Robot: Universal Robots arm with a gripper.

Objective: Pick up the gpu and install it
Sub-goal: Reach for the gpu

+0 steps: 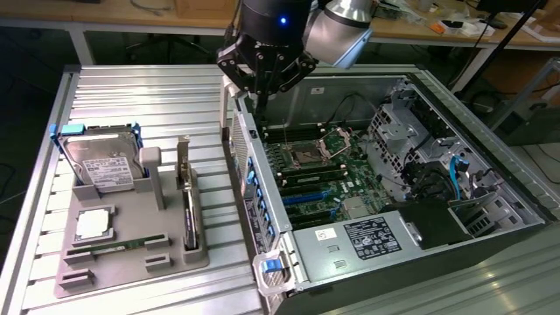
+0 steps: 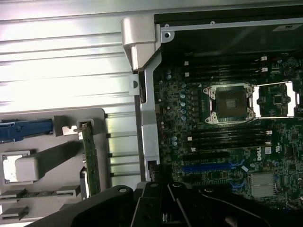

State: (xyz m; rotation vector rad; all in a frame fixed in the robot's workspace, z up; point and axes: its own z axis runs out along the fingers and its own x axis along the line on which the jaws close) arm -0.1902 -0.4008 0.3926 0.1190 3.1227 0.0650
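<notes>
The gpu stands on its edge in a slot of the grey holder, on the exterior view's left. In the wrist view the gpu is a thin green board seen edge-on. My gripper hangs above the far left corner of the open computer case, well apart from the gpu. Its fingers are shut with nothing between them. In the wrist view the gripper is over the case's wall. The motherboard lies open, with blue card slots showing.
The holder also carries a silver hard drive in a blue frame, a processor and a narrow memory stick. The case's upright metal wall stands between holder and motherboard. Drive cages and cables crowd the case's right side.
</notes>
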